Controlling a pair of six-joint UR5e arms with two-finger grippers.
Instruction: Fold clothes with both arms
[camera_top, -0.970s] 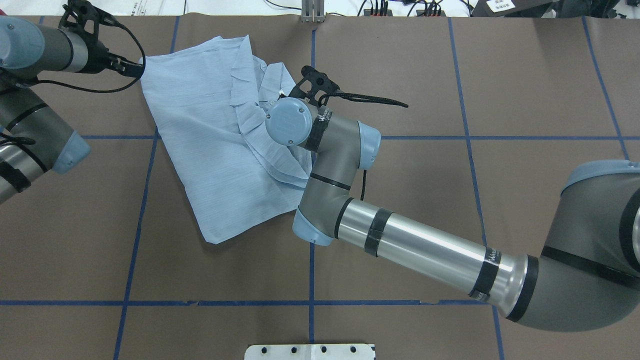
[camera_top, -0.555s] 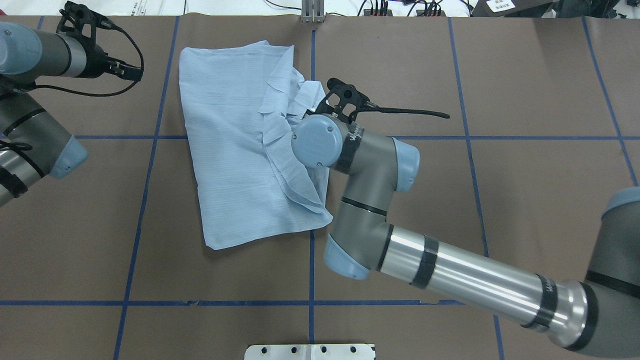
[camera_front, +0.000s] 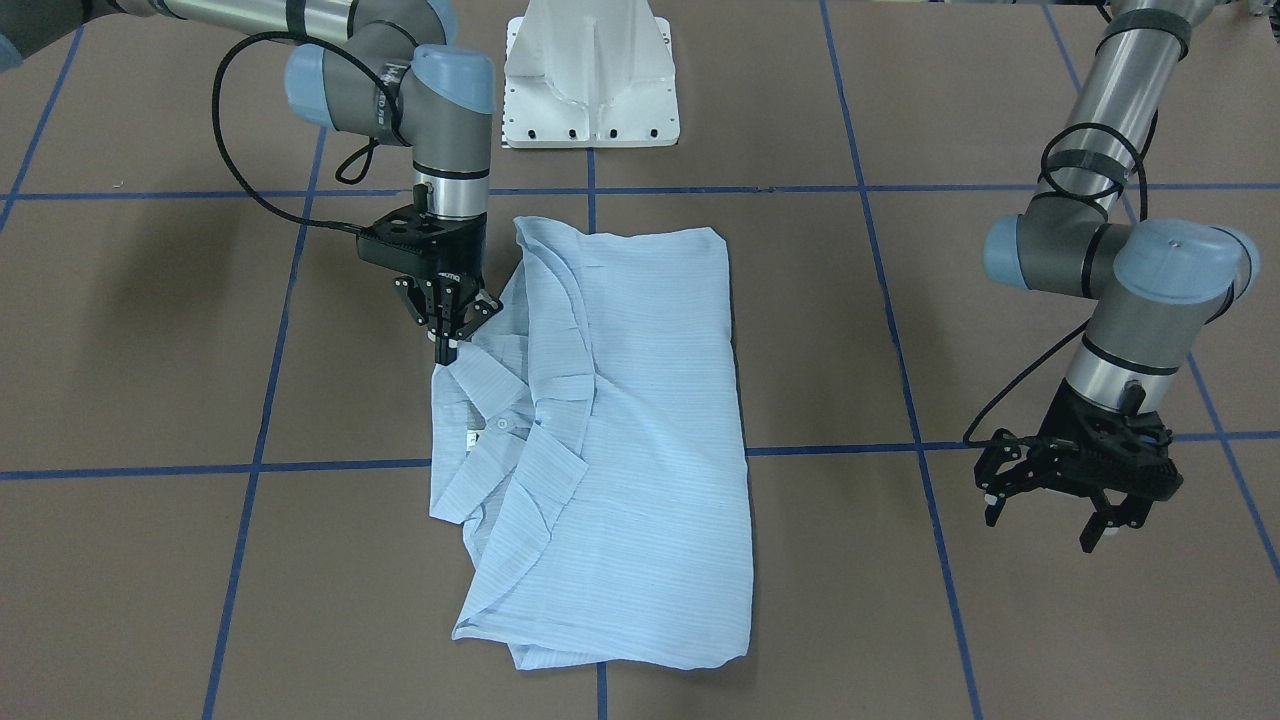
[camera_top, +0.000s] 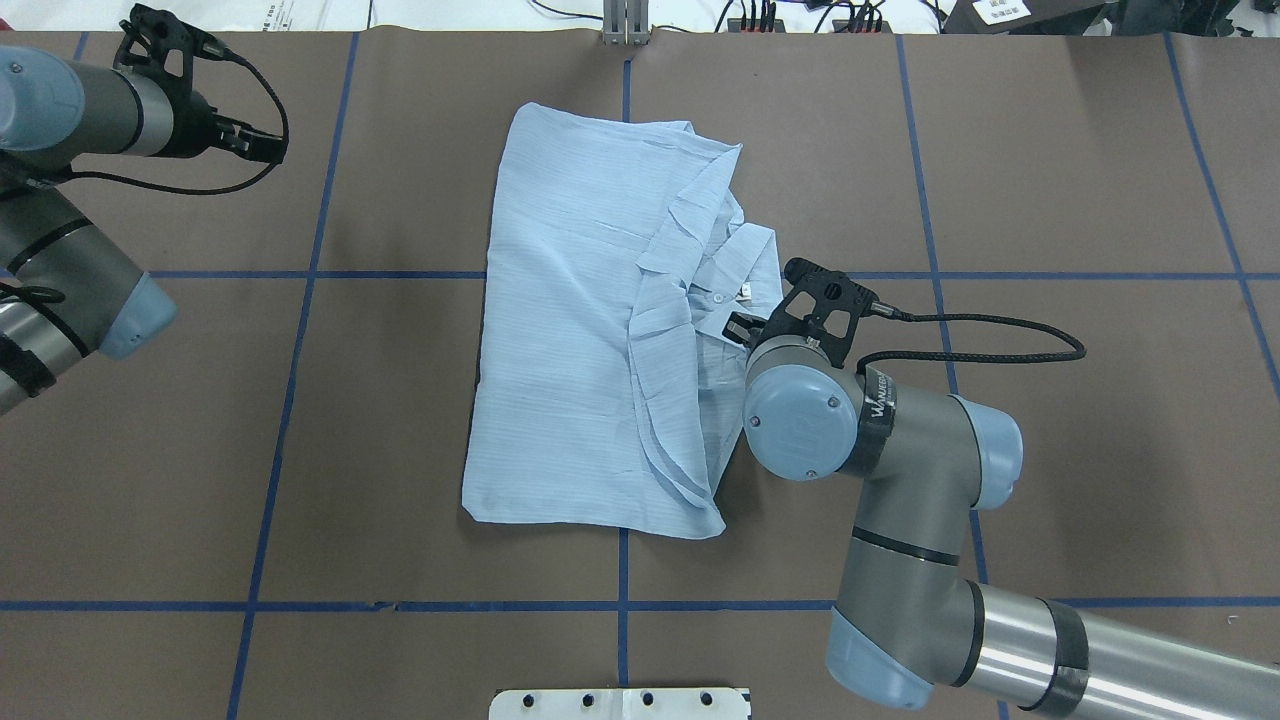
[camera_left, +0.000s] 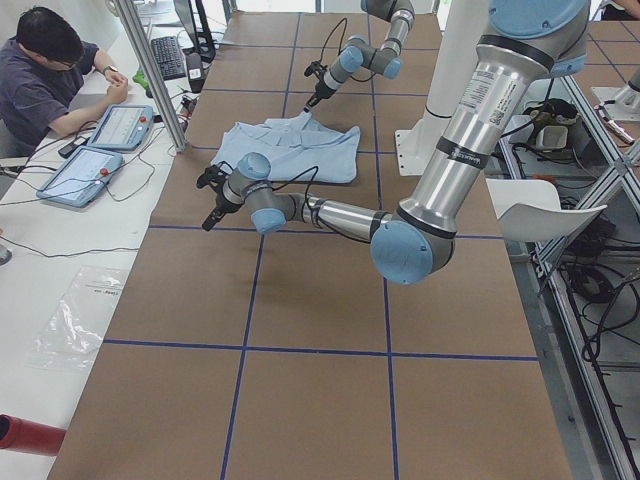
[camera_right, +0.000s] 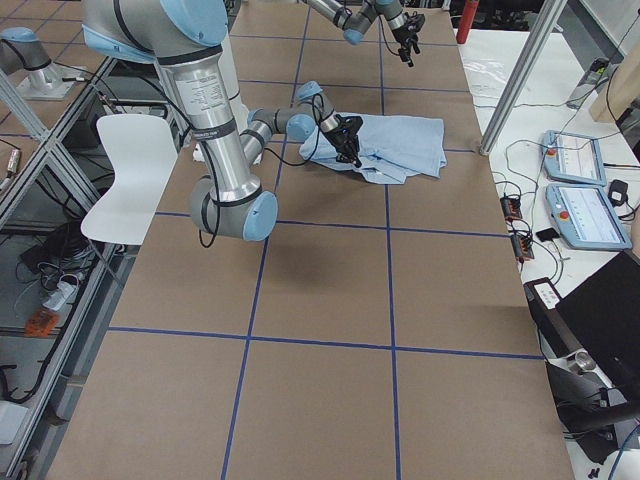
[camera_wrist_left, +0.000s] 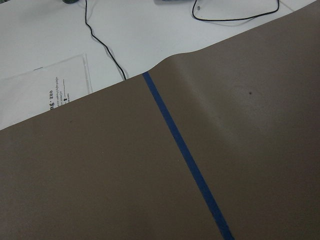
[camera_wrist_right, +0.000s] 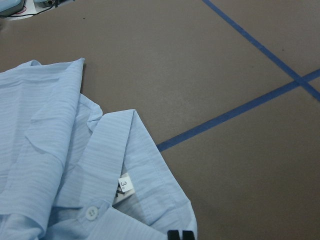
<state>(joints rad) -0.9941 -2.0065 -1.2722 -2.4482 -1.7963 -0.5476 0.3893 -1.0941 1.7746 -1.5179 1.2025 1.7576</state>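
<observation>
Pinching the collar-side edge of the shirt (camera_front: 640, 420) between closed fingers, the right gripper (camera_front: 446, 348) seems positioned to tug the half-folded garment square on the table (camera_front: 900, 620), while the left gripper (camera_front: 1042, 515) hangs spread and empty, well apart; the neck label (camera_wrist_right: 123, 185) reads "3".

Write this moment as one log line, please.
shirt: partly folded | right fingers: shut on shirt edge | left fingers: open, empty, clear of shirt

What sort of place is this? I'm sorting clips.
Probably a robotics lab: grey jointed robot arms flank a light blue ribbed shirt on a brown tape-gridded table, a seated person at blue-cased tablets.
</observation>
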